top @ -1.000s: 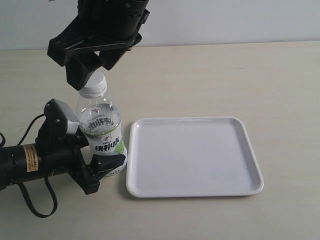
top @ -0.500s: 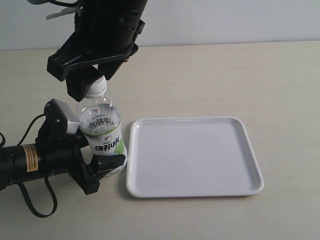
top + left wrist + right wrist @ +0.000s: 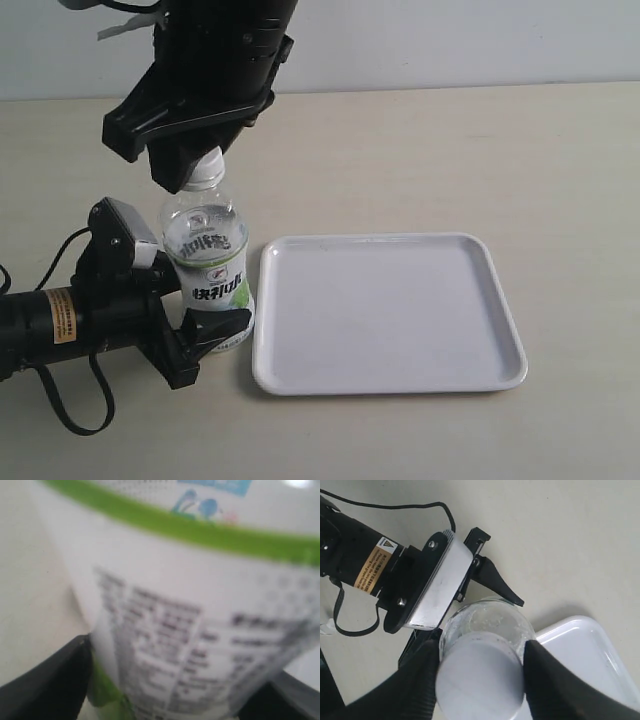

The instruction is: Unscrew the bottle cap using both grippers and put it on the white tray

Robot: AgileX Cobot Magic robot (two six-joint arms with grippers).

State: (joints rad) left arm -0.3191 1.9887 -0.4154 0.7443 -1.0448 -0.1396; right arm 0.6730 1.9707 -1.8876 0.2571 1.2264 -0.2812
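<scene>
Right wrist view: the upright bottle cap (image 3: 480,680) sits between the right gripper's (image 3: 481,645) 2 fingers (image 3: 415,685), grip impossible to tell, while the left gripper's (image 3: 160,695) fingers clamp the bottle (image 3: 208,265).

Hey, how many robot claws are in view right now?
2. The left claw grips the bottle low down, beside the white tray. The right claw hangs above it, fingers either side of the bottle cap. None seems hidden.
</scene>
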